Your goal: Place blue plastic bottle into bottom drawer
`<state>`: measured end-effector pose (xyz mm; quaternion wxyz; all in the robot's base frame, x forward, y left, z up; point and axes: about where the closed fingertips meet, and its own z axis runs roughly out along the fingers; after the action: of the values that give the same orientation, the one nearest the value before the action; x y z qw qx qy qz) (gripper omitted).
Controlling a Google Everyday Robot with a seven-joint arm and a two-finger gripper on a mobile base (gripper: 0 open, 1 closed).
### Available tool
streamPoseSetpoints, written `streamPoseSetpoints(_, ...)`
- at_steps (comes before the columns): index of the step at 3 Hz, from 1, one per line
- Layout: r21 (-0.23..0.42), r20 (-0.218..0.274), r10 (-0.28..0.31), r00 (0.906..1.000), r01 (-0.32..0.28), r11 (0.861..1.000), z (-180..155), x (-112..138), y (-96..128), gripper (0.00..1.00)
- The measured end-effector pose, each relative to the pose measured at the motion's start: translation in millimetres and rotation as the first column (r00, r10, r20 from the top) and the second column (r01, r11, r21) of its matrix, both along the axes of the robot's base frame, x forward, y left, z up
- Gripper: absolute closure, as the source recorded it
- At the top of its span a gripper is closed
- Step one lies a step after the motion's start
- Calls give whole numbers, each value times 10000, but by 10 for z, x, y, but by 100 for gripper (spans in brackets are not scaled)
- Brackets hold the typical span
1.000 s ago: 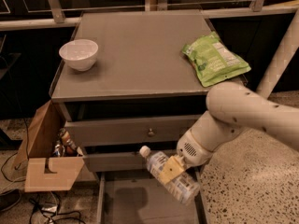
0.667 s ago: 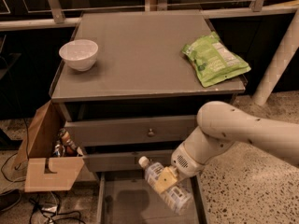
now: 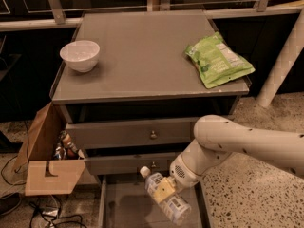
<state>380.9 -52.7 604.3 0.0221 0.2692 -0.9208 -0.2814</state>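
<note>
The blue plastic bottle [image 3: 164, 194], clear with a white cap and a pale label, lies tilted with its cap up-left, held low over the open bottom drawer [image 3: 124, 204]. My gripper [image 3: 167, 190] comes in from the right on a white arm and is shut on the bottle's middle. The drawer is a pulled-out shallow grey tray below two closed drawers with small round knobs. The bottle's lower end reaches the drawer's right part near the bottom edge of the view.
A white bowl [image 3: 80, 55] and a green snack bag [image 3: 218, 59] sit on the grey cabinet top [image 3: 142, 61]. An open cardboard box [image 3: 46, 156] with items stands left of the cabinet, with cables on the floor. A white post [image 3: 283, 61] stands at right.
My gripper has carried the bottle downward and slightly left, from in front of the middle drawer to low over the open bottom drawer.
</note>
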Motion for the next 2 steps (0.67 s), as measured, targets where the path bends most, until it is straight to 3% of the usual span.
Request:
streamPoseSetpoints(1,-30,-518,-191,9985,190,9998,-203,-61,90,100)
streamPoseSetpoints(2,-231,-1079,-922,9899,902,9957,-611,-53,122,100)
